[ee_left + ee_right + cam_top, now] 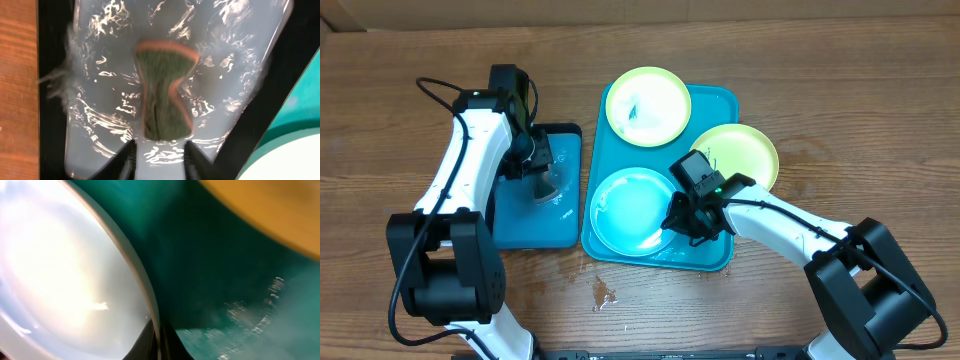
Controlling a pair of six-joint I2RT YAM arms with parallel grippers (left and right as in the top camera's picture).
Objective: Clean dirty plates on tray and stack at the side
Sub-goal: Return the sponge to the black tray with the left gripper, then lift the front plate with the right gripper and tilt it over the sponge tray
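Nearest the robot, a few drops of water (604,293) lie on the brown tabletop (420,60), just short of the turquoise tray (715,105). On the tray's near left part sits the pale blue plate (625,210). The right gripper (160,342) is at this plate's right edge; the overhead view shows only its dark body there. The right wrist view shows the two fingers pressed close together with the plate's thin rim running between them, so the gripper is clamped on that rim. In that close view the plate's face is washed out by glare, and any smear on it cannot be made out. The right lime-yellow plate (740,155) is only an orange-yellow blur at the upper corner. From overhead it lies partly on the tray and reaches out over the tray's right rim; whether it is tilted cannot be told. Left of the big tray and close beside it is the small black-rimmed tray (520,220), with the left gripper (161,150) over it. Its arm partly hides what lies there from above. The left wrist view shows the sponge (165,92), green with an orange edge, lying in glinting water. The fingers are spread apart just short of it, holding nothing. Farthest back, the far lime-yellow plate (648,105) sits in the tray's far left corner, with faint dark marks near its middle.
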